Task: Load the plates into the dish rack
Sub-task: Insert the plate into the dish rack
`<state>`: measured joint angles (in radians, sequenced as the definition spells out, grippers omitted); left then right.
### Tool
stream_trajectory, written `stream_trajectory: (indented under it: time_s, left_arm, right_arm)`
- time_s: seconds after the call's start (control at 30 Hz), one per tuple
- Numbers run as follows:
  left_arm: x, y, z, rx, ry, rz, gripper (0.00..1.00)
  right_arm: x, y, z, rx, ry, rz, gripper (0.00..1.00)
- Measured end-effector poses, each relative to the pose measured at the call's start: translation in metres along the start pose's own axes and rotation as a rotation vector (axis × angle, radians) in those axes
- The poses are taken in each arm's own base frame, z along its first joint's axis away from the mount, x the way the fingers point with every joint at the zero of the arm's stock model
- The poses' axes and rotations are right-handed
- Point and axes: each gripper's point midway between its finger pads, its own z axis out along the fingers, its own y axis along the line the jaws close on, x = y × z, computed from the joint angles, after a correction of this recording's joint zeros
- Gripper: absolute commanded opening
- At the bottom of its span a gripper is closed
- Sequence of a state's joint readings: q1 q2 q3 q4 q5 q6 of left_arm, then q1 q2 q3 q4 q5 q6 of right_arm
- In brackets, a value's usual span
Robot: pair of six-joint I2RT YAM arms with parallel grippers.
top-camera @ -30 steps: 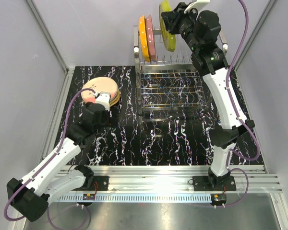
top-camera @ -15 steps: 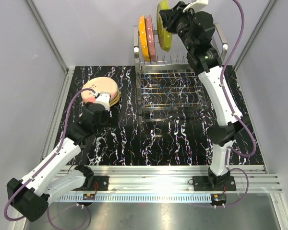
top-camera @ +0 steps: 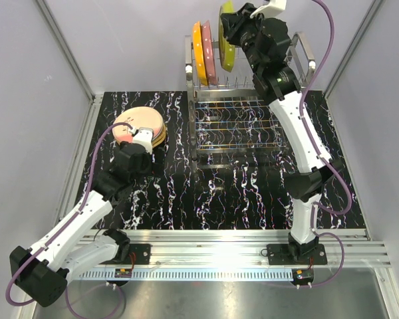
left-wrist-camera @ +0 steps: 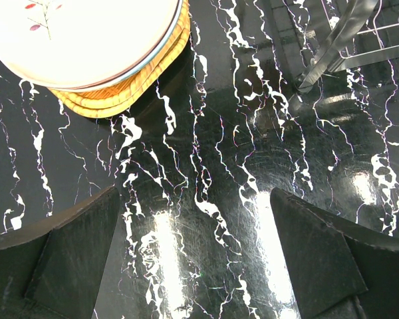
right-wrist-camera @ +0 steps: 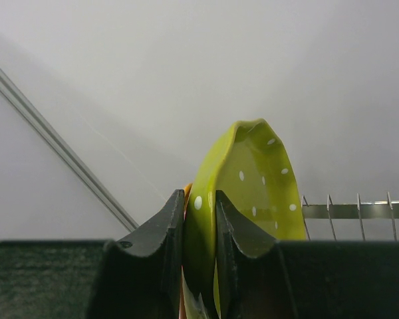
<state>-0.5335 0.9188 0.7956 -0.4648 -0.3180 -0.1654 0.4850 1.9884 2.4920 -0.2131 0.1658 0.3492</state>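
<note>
Racked: orange plate [top-camera: 199, 41] and pink plate [top-camera: 210, 56], upright at the left end of the dish rack [top-camera: 239, 123].
In hand: lime-green plate [top-camera: 227, 56], pinched by the right gripper [right-wrist-camera: 198, 197] above the prongs.
Pending: stack [top-camera: 141, 123] near the rack, perhaps five plates.
Left gripper [left-wrist-camera: 194, 196]: wide, empty.

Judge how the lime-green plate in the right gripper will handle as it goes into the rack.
Looks rigid and glossy, so the lime-green plate may slip: the right gripper pinches only its rim. Held on edge, it would likely roll or tip if released outside the dish rack prongs.
</note>
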Motion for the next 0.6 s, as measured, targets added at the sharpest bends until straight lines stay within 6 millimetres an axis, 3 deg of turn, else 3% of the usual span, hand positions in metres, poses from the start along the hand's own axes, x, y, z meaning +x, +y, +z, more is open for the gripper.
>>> stream_trajectory:
  time_s: [0.27,0.6]
  left_arm:
    - [0.000,-0.001,0.000,0.005,0.001,0.000,0.99]
    - [0.000,-0.002,0.000,0.011,0.002,0.000,0.99]
  right_arm:
    - [0.021,0.003,0.006,0.006,0.022,0.001,0.00]
    - [0.051,-0.007,0.013,0.047,0.044,-0.016,0.00]
